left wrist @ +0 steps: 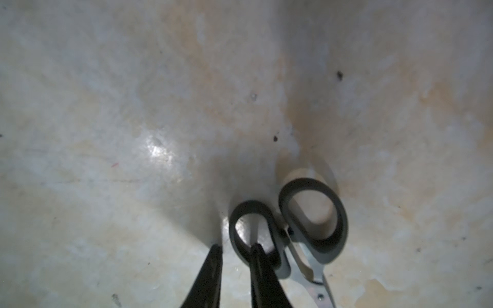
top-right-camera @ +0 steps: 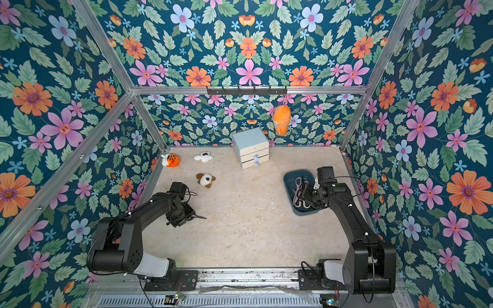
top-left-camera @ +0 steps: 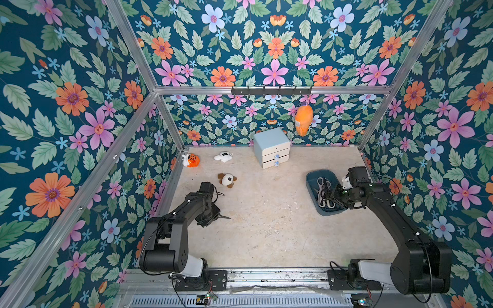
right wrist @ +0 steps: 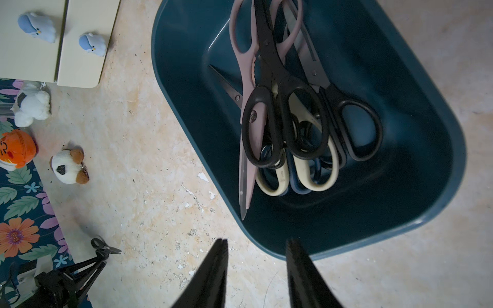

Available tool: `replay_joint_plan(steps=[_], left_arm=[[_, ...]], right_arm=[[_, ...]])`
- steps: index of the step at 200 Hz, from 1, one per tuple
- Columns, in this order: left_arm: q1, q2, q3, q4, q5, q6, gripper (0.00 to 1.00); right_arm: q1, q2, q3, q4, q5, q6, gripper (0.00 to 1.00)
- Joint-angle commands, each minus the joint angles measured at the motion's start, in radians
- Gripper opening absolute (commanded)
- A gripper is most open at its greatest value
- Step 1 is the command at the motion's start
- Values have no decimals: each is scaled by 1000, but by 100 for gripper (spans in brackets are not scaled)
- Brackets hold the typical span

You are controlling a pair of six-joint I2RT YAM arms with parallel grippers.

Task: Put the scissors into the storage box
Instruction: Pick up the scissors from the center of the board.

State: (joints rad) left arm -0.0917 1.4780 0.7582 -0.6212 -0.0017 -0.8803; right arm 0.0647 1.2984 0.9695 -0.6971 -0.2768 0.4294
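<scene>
The storage box (top-left-camera: 309,184) (top-right-camera: 286,184) (right wrist: 400,186) stands at the right of the table. Several scissors (right wrist: 282,112) (top-left-camera: 323,186) lie piled in it, with black, pink, cream and dark blue handles. My right gripper (right wrist: 256,245) (top-left-camera: 329,196) hangs open and empty over the box's near rim. On the left, a black-handled pair of scissors (left wrist: 314,221) (top-left-camera: 225,217) (top-right-camera: 200,217) lies low over the bare table. My left gripper (left wrist: 236,248) (top-left-camera: 213,216) has one finger inside the small handle loop and the other outside. Its jaws are still open around the loop's rim.
A pale blue cabinet (top-left-camera: 270,145) with white drawers stands at the back. Small plush toys lie at the back left: an orange one (top-left-camera: 192,160), a white one (top-left-camera: 223,156) and a brown-and-white one (top-left-camera: 227,180). An orange plush (top-left-camera: 303,120) hangs from the hook rail.
</scene>
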Motion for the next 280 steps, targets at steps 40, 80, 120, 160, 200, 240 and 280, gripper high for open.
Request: replay_joint_plan(steps=[40, 80, 120, 160, 200, 240, 280], left_arm=[[1, 50, -35, 31, 2, 6, 21], [1, 69, -61, 59, -6, 1, 17], [1, 94, -77, 90, 1, 7, 0], [1, 78, -50, 97, 6, 25, 0], [-15, -6, 28, 80, 50, 25, 0], [-108, -56, 135, 49, 51, 12, 0], [-277, -15, 218, 65, 43, -25, 0]], right_arm=[[0, 23, -1, 33, 16, 11, 40], [0, 30, 0, 44, 14, 20, 40], [1, 34, 16, 39, 4, 17, 39], [1, 30, 28, 25, -31, 16, 39], [75, 10, 46, 8, -54, 39, 38], [224, 6, 46, 69, -80, 101, 38], [334, 18, 22, 246, -180, 162, 38]])
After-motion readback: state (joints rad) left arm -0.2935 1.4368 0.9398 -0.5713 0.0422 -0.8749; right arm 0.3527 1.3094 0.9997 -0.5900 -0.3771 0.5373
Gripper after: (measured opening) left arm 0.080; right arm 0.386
